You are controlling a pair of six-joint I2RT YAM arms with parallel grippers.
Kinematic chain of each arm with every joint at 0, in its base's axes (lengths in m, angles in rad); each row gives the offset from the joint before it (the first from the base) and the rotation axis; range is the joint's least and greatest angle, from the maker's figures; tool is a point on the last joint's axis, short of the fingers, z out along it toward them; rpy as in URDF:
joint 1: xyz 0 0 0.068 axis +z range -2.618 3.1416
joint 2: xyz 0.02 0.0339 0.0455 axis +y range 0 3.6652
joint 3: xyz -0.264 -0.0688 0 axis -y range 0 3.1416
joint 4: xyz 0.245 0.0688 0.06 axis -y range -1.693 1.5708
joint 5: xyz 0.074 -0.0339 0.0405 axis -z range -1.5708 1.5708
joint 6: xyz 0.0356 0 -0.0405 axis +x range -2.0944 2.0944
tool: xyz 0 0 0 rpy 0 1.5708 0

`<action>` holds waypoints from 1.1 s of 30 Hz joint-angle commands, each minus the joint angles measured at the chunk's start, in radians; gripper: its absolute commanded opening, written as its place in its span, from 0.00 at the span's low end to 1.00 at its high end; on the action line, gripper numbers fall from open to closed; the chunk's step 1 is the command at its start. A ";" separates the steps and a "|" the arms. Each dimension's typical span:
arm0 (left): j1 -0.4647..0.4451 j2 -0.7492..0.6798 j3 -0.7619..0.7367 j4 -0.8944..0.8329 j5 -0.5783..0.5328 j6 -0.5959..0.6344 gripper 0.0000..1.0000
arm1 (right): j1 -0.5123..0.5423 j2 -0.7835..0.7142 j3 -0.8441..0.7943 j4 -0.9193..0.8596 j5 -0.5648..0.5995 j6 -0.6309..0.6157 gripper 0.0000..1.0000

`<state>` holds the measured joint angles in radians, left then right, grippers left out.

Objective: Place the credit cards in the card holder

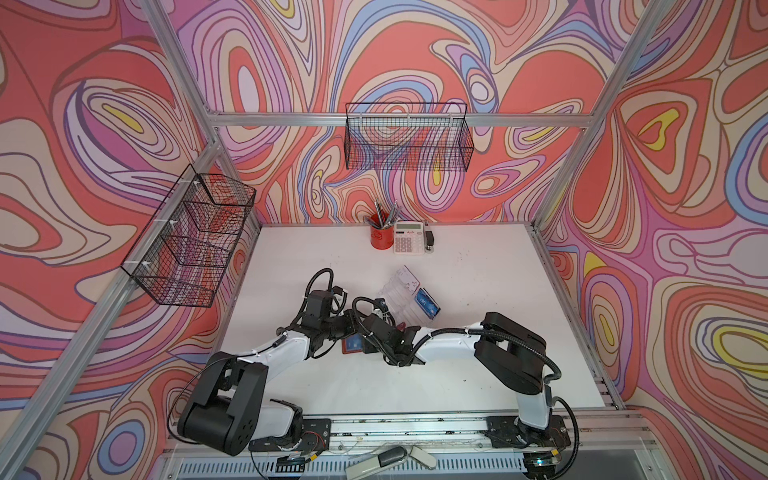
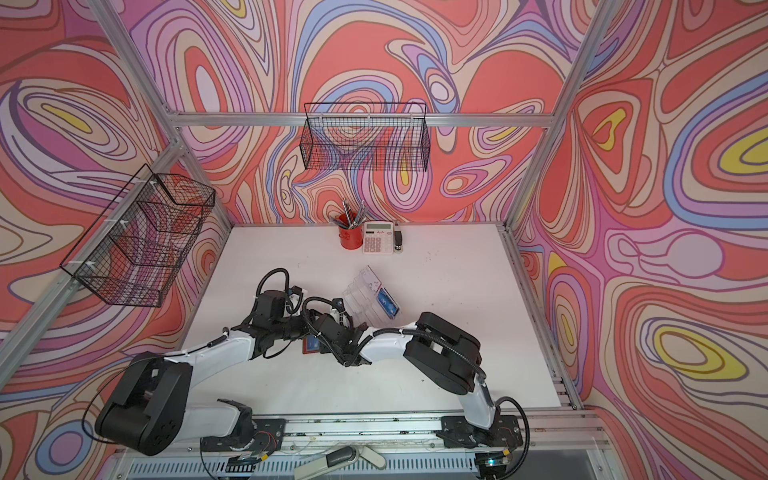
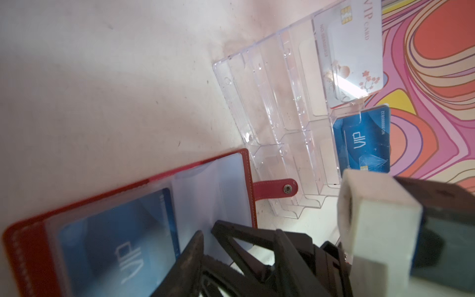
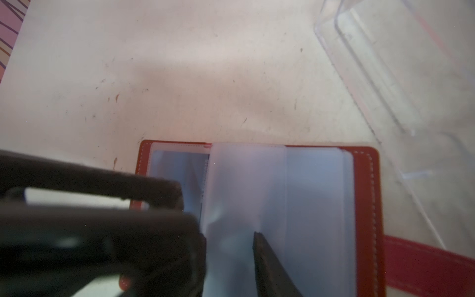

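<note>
The white table (image 1: 332,386) lies bare along its front and side edges. Both arms crowd the middle over the open red card holder (image 3: 30,244), whose strap reaches the clear rack (image 3: 270,115). One blue card (image 3: 115,244) sits sleeved inside the holder. A second blue card (image 3: 365,138) and a white card (image 3: 352,51) stand in the rack. The left gripper (image 1: 347,330) and right gripper (image 4: 226,223) are blurred and cut off, so I cannot tell their spread.

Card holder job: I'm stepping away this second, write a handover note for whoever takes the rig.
The left gripper hangs over the open red wallet; whether its jaws hold anything is unclear.
The right gripper is at the wallet's plastic sleeves; its grip is unclear too.
Left: a white card and a blue card stand side by side in the clear rack next to the wallet.
Done: a second blue card sits in a wallet sleeve.
</note>
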<state>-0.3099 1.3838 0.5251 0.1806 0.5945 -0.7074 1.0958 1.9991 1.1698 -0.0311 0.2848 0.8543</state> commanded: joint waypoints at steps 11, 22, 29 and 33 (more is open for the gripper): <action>-0.039 0.222 0.163 -0.240 -0.094 0.074 0.17 | 0.007 0.033 -0.021 -0.006 -0.025 0.021 0.33; -0.022 0.242 0.194 -0.347 -0.175 0.090 0.09 | 0.006 -0.048 -0.039 -0.011 -0.001 0.014 0.37; -0.021 0.231 0.191 -0.347 -0.176 0.094 0.09 | -0.027 -0.119 -0.168 0.072 -0.001 0.070 0.41; -0.020 0.230 0.193 -0.346 -0.175 0.095 0.09 | -0.057 -0.087 -0.208 0.161 -0.096 0.076 0.41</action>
<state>-0.3386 1.6016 0.7147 -0.0868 0.4519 -0.6292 1.0626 1.8900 0.9951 0.0769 0.2520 0.9031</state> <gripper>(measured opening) 0.090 0.410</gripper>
